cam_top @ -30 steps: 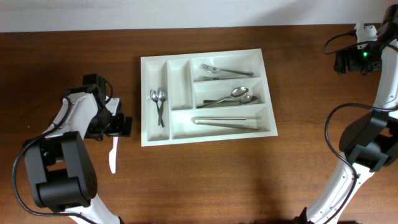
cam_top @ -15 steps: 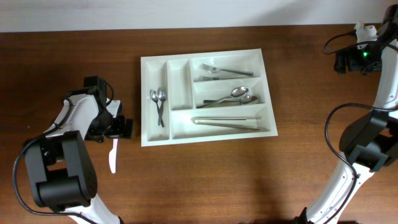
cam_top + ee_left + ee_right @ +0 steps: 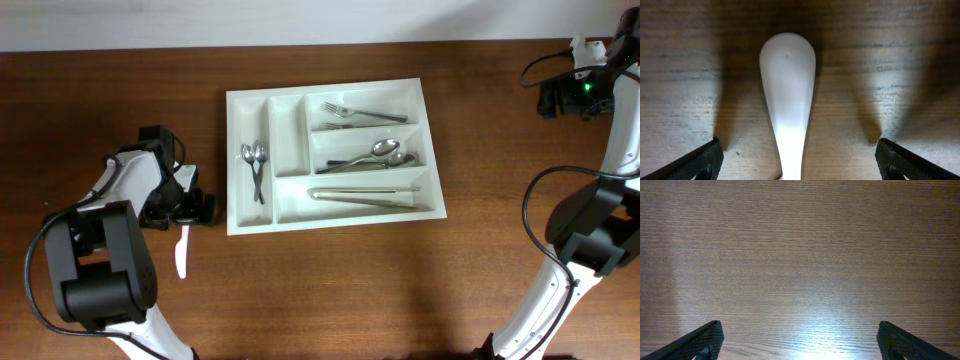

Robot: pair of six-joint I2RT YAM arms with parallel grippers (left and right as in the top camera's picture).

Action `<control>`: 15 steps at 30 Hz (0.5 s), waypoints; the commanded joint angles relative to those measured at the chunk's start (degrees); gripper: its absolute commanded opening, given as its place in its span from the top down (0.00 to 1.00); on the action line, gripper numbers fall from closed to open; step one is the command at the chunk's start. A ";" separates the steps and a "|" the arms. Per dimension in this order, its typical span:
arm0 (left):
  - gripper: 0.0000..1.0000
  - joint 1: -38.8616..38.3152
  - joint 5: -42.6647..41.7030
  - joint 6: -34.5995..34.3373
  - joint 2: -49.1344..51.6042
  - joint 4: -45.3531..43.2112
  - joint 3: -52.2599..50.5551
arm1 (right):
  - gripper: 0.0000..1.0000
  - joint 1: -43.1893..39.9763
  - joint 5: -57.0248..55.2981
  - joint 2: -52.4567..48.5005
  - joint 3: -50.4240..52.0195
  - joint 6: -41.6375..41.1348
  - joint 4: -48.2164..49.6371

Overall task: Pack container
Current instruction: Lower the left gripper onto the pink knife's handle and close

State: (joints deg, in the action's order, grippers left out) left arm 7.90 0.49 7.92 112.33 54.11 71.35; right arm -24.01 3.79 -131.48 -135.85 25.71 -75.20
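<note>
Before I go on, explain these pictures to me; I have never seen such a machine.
These are two robot arms at a wooden table, each ending in a two-finger gripper. One picture looks down from above; the other two come from wrist cameras. A white tray holds forks, spoons, tongs and two small spoons; one compartment is empty. A white knife lies on the table outside the tray. The left gripper is open over it, a finger on either side. The right gripper is open above bare wood. Nothing is held.
</note>
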 commanded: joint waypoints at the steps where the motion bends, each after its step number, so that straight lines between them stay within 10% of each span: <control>1: 0.01 0.15 -1.16 1.22 1.25 -1.49 -0.48 | 0.01 0.02 0.55 -0.39 0.33 0.20 0.02; 15: 0.11 0.15 -1.16 1.22 1.25 -4.83 -0.50 | 0.02 0.02 0.52 -0.39 0.33 0.20 0.02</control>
State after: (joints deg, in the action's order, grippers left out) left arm 7.90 1.04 7.99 112.33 49.78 71.35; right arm -24.01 3.79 -131.48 -135.85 25.69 -75.18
